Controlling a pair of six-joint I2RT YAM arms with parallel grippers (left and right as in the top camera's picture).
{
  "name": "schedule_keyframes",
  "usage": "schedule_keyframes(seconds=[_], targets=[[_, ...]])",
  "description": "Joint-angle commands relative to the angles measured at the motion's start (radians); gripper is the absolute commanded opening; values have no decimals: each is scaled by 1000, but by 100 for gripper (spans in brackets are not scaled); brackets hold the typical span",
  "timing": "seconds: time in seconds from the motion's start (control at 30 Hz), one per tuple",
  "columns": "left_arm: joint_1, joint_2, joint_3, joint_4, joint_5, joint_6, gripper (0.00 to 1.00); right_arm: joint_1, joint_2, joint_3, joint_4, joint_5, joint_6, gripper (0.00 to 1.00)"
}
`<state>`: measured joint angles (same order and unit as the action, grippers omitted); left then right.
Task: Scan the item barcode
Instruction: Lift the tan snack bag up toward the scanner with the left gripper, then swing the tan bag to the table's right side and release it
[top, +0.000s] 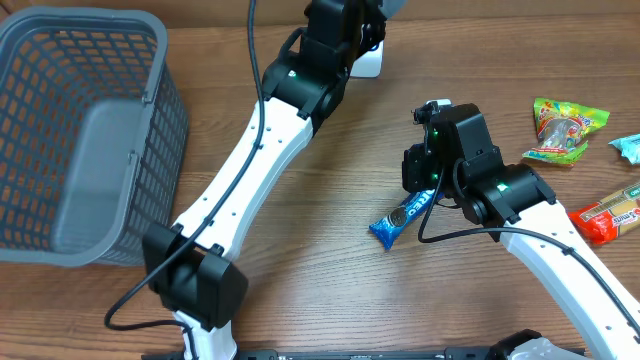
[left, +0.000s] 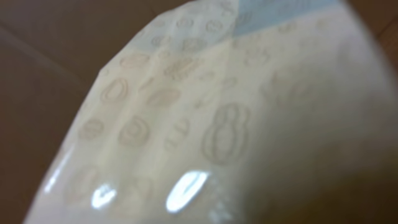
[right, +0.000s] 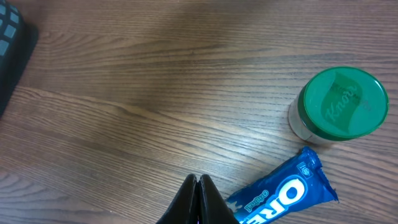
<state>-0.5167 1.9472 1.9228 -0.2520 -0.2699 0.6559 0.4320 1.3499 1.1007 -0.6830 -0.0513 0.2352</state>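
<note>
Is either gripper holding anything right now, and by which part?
Right gripper is shut on nothing, beside the Oreo pack. Left gripper: a pale wrapper fills its camera; a hold cannot be told.

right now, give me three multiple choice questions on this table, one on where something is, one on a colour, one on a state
1. The grey basket stands:
A) on the left arm's side
B) at the far right, among snacks
C) on top of a blue packet

2. The jar's lid is:
A) red
B) green
C) blue

3. The right gripper is:
A) wide open
B) shut, with nothing between its fingers
C) clamped on the jar

Answers: 1 A, the overhead view shows it beside that arm; 2 B, the right wrist view shows a green lid; 3 B, its fingers meet in that view.
</note>
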Motion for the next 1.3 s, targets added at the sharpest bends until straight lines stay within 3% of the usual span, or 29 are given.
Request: schedule_keyframes(seconds=[0.0,0.27,0.6,1.03,1.27], targets=[[-6,90,11,63,-26,206,4,-1,-20,13,3,5,4,4],[-31,270,11,349,-37,474,4,-1,-20,13,-2,5,4,4],[-55,428,11,625,-98,649,4,-1,-20,13,-3,-33,4,4],[-32,460,11,721,-88,675,4,-1,-51,13,0,-50,3,4],[-20,460,11,736,-76,672,4,-1,-275,13,-39,113,4,4]])
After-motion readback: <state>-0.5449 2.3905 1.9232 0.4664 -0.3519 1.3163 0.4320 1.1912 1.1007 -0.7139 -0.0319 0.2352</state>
